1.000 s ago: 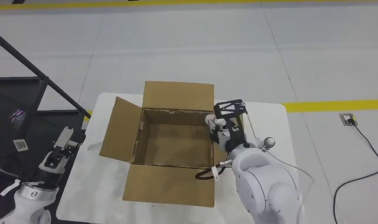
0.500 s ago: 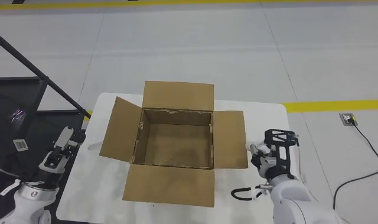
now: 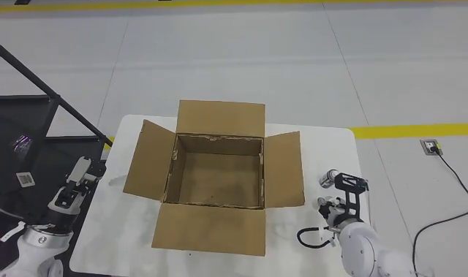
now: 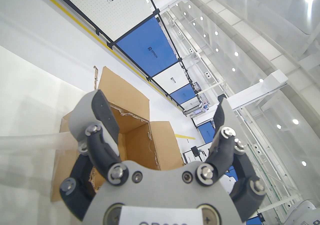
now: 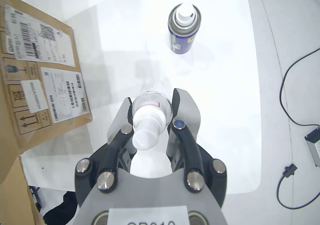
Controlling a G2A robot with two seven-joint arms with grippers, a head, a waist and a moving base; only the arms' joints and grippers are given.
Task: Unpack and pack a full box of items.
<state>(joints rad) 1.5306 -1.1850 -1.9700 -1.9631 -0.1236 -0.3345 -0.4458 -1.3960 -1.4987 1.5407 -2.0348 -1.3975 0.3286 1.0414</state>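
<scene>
Bottle, upright, clamped by right gripper over table, between box and spray can; left gripper fingers spread, far side.

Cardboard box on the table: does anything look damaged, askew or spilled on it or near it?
Only a small thing: the cardboard box has ragged, torn edges along its flap folds. All four flaps lie open. The spray can near it stands upright, and no spill shows on the table.
</scene>
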